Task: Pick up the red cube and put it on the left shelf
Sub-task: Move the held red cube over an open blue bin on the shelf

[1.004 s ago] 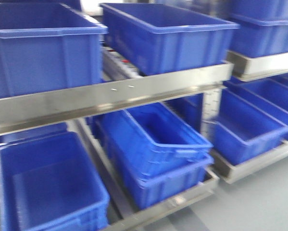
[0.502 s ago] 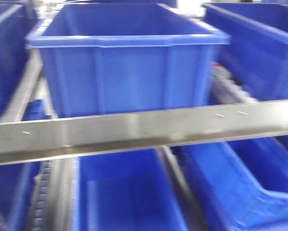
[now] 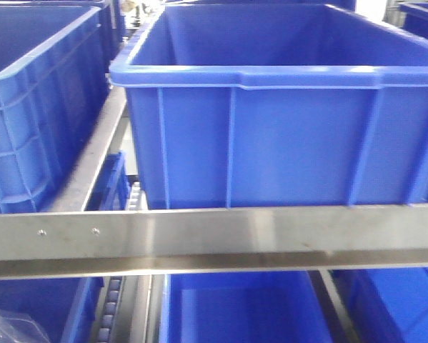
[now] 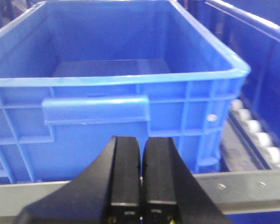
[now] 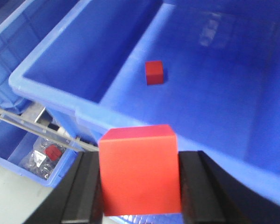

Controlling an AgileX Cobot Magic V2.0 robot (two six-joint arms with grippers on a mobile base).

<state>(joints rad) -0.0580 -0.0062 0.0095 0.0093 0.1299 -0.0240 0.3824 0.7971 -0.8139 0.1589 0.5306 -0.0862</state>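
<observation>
Well inside blue bin (image 5: 83,56), red cube (image 5: 154,73)

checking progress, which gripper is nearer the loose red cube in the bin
Right. The right gripper, holding a second cube, hangs near the loose cube; the left gripper faces an empty bin.

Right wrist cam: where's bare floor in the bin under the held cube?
Blue bin floor is bare right of the loose red cube and between it and the near rim. Crowded only at that cube.
</observation>
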